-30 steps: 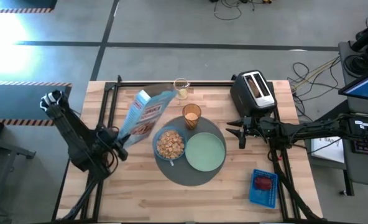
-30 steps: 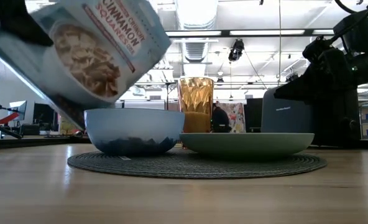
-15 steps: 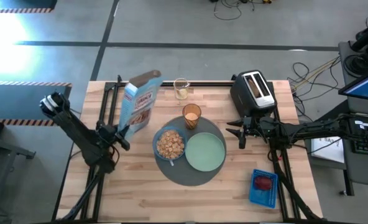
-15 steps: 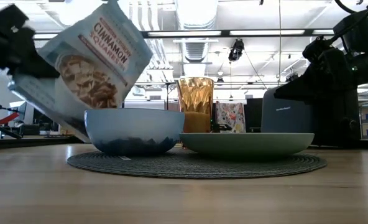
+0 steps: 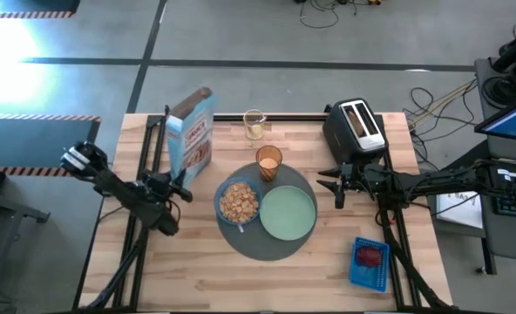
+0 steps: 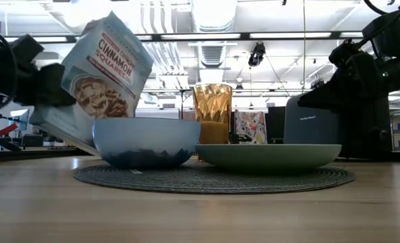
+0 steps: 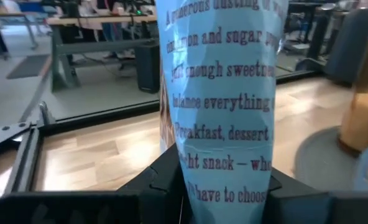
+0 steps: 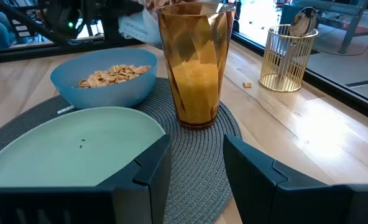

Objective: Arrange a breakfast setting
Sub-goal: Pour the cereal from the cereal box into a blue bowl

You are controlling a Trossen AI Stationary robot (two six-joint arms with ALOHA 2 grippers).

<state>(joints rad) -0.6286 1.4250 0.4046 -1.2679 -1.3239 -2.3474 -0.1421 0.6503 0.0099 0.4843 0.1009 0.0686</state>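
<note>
Since cereal (image 5: 238, 201) already fills the bowl (image 5: 223, 212) at the mat's (image 5: 241, 242) nine o'clock, our left gripper (image 5: 176, 186) clamps the cereal box (image 5: 191, 131) nearly upright — clear of spilling. Our right gripper (image 5: 335, 187) waits at the mat's three o'clock, fingers apart, facing the bare plate (image 5: 288, 212) and tumbler (image 5: 268, 160) — likely for toast.

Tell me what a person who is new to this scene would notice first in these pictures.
The eye falls first on the light-blue cereal box, held by the left tool and almost upright over the table's left side. Next comes the round grey mat in the middle, carrying a blue bowl of brown cereal, an empty pale-green plate and an amber glass. The right tool waits open beside the plate, in front of the toaster.
</note>
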